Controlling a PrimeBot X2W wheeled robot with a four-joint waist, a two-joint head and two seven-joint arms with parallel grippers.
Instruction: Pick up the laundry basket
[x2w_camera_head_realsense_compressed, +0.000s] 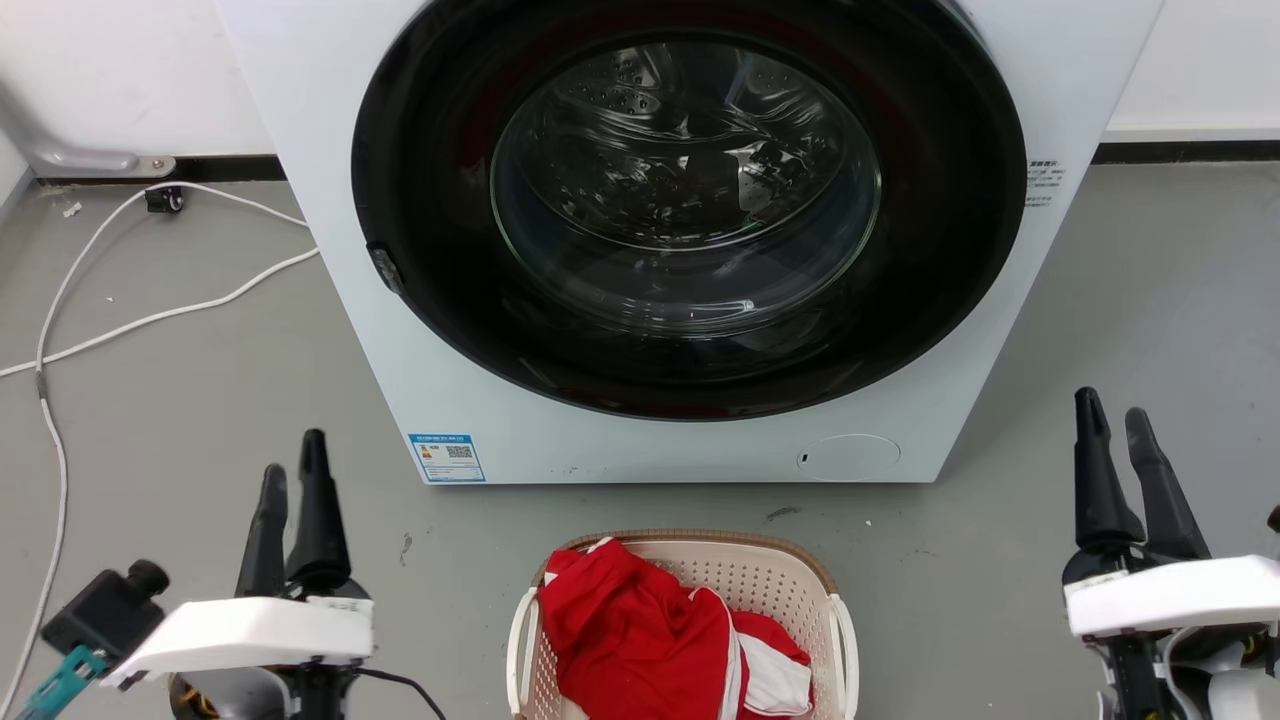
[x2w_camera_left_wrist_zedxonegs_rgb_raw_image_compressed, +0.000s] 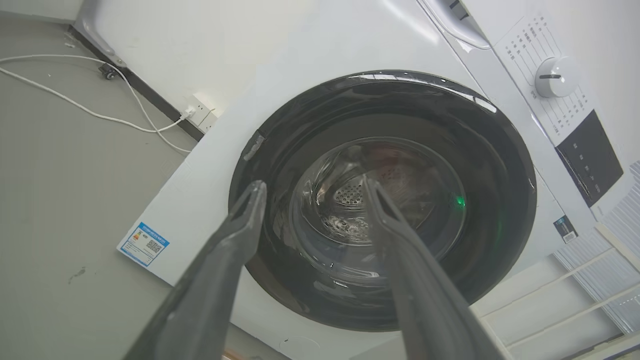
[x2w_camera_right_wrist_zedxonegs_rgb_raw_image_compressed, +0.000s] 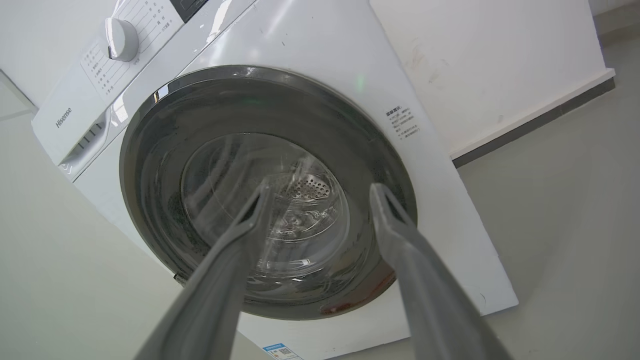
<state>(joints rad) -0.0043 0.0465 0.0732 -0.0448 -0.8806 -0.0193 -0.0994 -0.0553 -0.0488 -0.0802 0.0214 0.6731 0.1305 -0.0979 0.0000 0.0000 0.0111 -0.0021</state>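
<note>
Head view: basket (x2w_camera_head_realsense_compressed: 775, 580) on floor just before washer (x2w_camera_head_realsense_compressed: 400, 330), red clothes (x2w_camera_head_realsense_compressed: 630, 630) inside; likely light, stiff plastic; take white side handles (x2w_camera_head_realsense_compressed: 848, 640); left fingers (x2w_camera_head_realsense_compressed: 318, 500) and right fingers (x2w_camera_head_realsense_compressed: 1095, 470) parted, empty.

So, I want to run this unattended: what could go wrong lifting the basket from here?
1. The red clothing is heaped toward the left rim of the laundry basket, near its left handle; the open left gripper might pinch cloth instead.
2. The right gripper, also open, sits far out to the side; an uneven grasp could tilt the basket and spill clothes.
3. The washer stands close behind; a forward swing might knock its door.
</note>
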